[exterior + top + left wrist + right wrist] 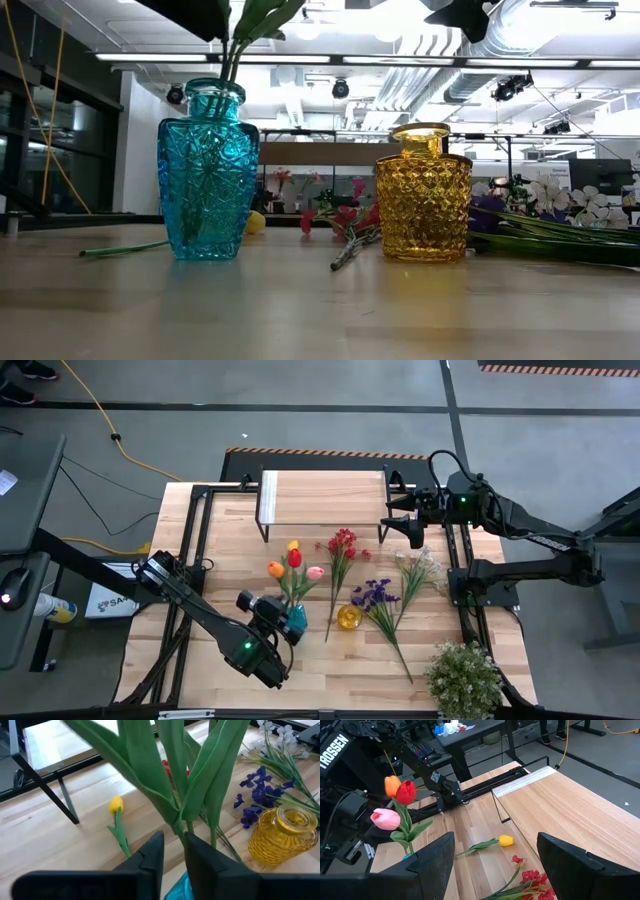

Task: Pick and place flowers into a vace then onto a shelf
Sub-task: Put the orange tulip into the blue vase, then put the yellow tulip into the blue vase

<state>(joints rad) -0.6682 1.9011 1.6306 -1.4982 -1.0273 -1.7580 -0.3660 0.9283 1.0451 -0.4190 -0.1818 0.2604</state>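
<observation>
Jaws of the left gripper [173, 851] stand slightly parted around the tulip stems [184, 826], steadying 3 tulips [293, 565] in the blue vase [208, 175]; right gripper [392, 520] waits open beside the shelf [322, 497].

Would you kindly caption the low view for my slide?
Teal vase holding stems beside empty amber vase, loose flowers behind.

Wooden table [200, 660] carries shelf [322, 497], blue vase [207, 172], yellow vase [423, 192], loose flowers [385, 600], potted plant [463, 678].
</observation>
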